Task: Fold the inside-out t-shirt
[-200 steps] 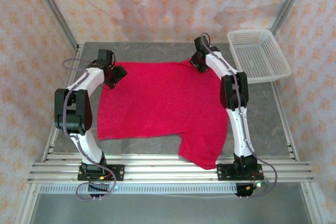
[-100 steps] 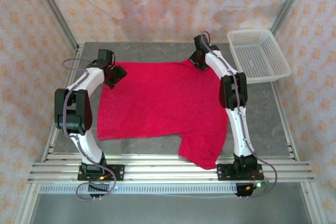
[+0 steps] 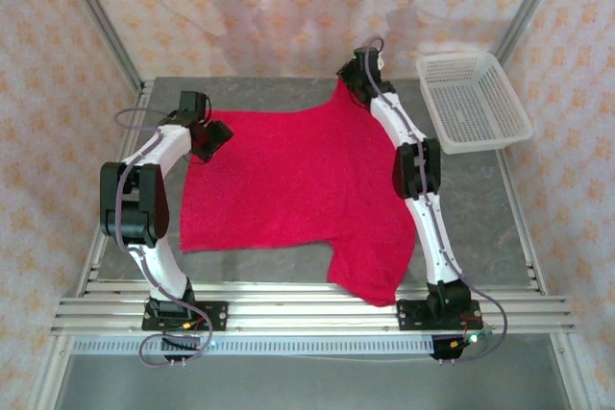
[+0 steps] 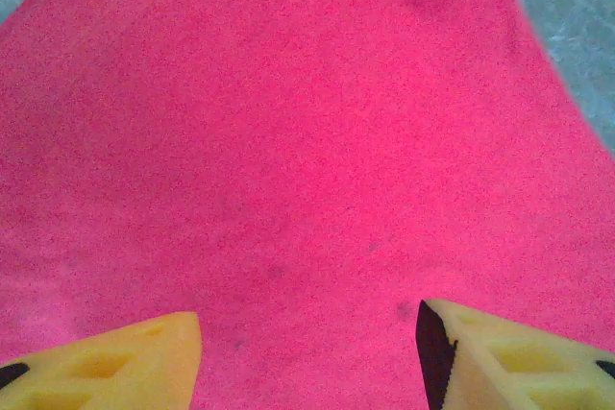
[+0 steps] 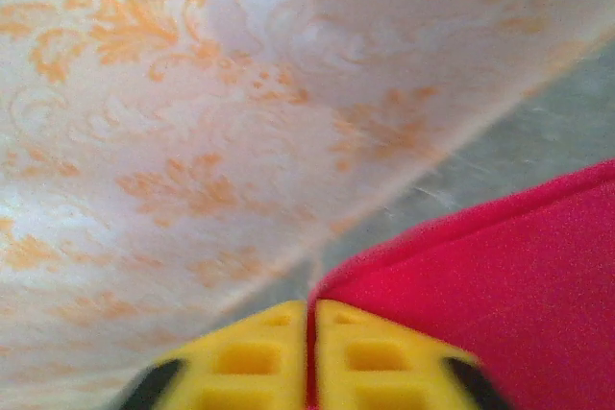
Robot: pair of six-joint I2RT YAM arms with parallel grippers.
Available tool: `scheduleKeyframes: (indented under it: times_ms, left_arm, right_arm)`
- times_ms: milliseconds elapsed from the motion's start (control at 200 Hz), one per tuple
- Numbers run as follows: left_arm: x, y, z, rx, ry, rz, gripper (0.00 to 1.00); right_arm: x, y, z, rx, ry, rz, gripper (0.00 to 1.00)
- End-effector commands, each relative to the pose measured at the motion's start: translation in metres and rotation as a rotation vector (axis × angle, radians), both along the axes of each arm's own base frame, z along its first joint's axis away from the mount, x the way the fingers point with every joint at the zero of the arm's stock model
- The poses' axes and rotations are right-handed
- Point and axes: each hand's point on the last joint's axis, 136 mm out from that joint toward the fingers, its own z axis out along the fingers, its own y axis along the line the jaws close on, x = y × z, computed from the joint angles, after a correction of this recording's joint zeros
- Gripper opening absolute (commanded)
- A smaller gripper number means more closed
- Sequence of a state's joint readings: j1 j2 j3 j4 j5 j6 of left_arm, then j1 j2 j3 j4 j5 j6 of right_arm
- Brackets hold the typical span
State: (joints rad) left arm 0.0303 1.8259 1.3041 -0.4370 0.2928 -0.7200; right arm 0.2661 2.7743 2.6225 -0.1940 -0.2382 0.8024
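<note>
T-shirt (image 3: 288, 180) lies spread across the counter (image 3: 288, 89). Right gripper (image 5: 309, 333) pinches its far-right corner, left gripper (image 4: 307, 324) gapes empty over the far-left one; guessing it grabs there next, then fold.

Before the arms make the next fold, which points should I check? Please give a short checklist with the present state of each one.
1. Right gripper closed on the t-shirt: ok, its fingers meet with red cloth pinched between them at the far corner.
2. Left gripper holding cloth: not ok, its fingers stand apart above the shirt.
3. Shirt body spread flat on the table: ok, no big folds.
4. Near sleeve on the table: not ok, it seems to lie over the rails.
5. Basket apart from the shirt: ok.
6. Neck tag position: cannot tell.
</note>
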Motion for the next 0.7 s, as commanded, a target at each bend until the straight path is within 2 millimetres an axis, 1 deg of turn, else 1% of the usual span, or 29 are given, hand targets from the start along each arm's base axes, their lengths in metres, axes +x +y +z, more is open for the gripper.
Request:
scheduleKeyframes:
  times_ms: [0,20,40,80,120,140,225,230,265,305,315,370,420,445,510,525,530,545,606,646,696]
  left_arm:
    - [-0.006,-0.005,-0.001,-0.011,0.009,-0.002,0.62]
    - [-0.007,-0.004,0.000,-0.006,0.011,-0.006,0.62]
    - [-0.008,-0.004,0.002,0.000,0.012,-0.009,0.62]
    - [-0.009,-0.003,0.006,0.010,0.010,-0.011,0.62]
    - [-0.009,-0.002,0.010,0.015,0.002,-0.013,0.62]
    - [-0.008,-0.003,0.012,0.014,-0.003,-0.015,0.62]
    - [-0.009,-0.006,0.015,0.016,-0.008,-0.033,0.62]
    - [-0.009,-0.006,0.015,0.016,-0.007,-0.034,0.62]
    - [-0.010,-0.006,0.013,0.020,0.000,-0.042,0.63]
    - [-0.011,-0.007,0.010,0.019,0.010,-0.049,0.64]
    - [-0.011,-0.007,0.009,0.018,0.012,-0.051,0.64]
    - [-0.010,-0.007,0.003,0.017,0.028,-0.057,0.64]
    - [-0.007,-0.006,-0.003,0.010,0.036,-0.057,0.64]
    - [-0.005,-0.006,-0.006,0.006,0.041,-0.056,0.64]
    - [0.003,-0.006,-0.017,-0.007,0.060,-0.055,0.64]
    - [0.006,-0.006,-0.015,-0.011,0.053,-0.056,0.64]
    - [0.006,-0.006,-0.021,-0.012,0.066,-0.055,0.64]
    - [0.008,-0.006,-0.027,-0.014,0.079,-0.056,0.64]
    - [0.016,-0.005,-0.039,-0.016,0.102,-0.058,0.64]
    - [0.025,-0.004,-0.043,-0.020,0.107,-0.059,0.64]
    - [0.032,-0.001,-0.052,-0.025,0.126,-0.058,0.64]
  right_arm:
    - [0.025,0.006,0.023,0.232,-0.153,0.038,0.60]
    - [0.024,0.004,0.023,0.249,-0.142,0.049,0.66]
    - [0.023,0.004,0.023,0.257,-0.129,0.060,0.69]
    - [0.017,0.003,0.022,0.238,-0.083,0.080,0.73]
    - [0.007,0.003,0.019,0.183,-0.028,0.107,0.76]
    - [0.002,0.001,0.015,0.149,0.007,0.112,0.77]
    - [-0.031,-0.006,0.009,0.017,0.130,0.143,0.79]
    - [-0.033,-0.007,0.005,0.009,0.140,0.144,0.79]
    - [-0.049,-0.011,0.006,-0.039,0.179,0.147,0.79]
    - [-0.068,-0.016,0.000,-0.096,0.228,0.142,0.79]
    - [-0.071,-0.018,0.003,-0.107,0.229,0.139,0.79]
    - [-0.098,-0.028,-0.011,-0.170,0.292,0.126,0.79]
    - [-0.116,-0.039,-0.016,-0.207,0.328,0.104,0.79]
    - [-0.127,-0.045,-0.025,-0.222,0.361,0.091,0.79]
    - [-0.149,-0.057,-0.040,-0.253,0.420,0.068,0.79]
    - [-0.153,-0.059,-0.042,-0.260,0.429,0.067,0.79]
    - [-0.154,-0.059,-0.043,-0.262,0.432,0.066,0.79]
    - [-0.158,-0.061,-0.046,-0.269,0.442,0.063,0.79]
    - [-0.169,-0.067,-0.060,-0.290,0.466,0.059,0.79]
    - [-0.173,-0.071,-0.069,-0.294,0.482,0.053,0.79]
    - [-0.173,-0.076,-0.080,-0.286,0.504,0.047,0.79]
